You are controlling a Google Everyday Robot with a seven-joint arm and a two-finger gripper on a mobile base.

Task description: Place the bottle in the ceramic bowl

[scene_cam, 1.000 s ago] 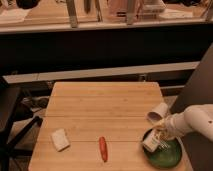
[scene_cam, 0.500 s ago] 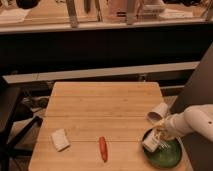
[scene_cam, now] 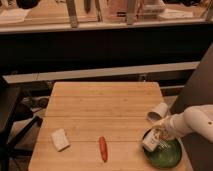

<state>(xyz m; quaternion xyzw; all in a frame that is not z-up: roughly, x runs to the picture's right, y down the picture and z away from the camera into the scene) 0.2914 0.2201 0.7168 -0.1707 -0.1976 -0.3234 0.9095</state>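
In the camera view, the gripper (scene_cam: pixel 159 138) sits at the lower right of the frame, over the left rim of the green ceramic bowl (scene_cam: pixel 167 156). Its fingers are clamped on the pale bottle (scene_cam: pixel 150 141), whose long axis slants diagonally across the bowl. On the wooden table (scene_cam: pixel 100 112), a white cup (scene_cam: pixel 157 111) lies tipped just above the gripper; an orange carrot (scene_cam: pixel 103 148) and a white sponge (scene_cam: pixel 60 139) lie well apart to the left.

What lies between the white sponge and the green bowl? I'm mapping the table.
In the camera view, only the red carrot lies between sponge and bowl; the hand is over the bowl.
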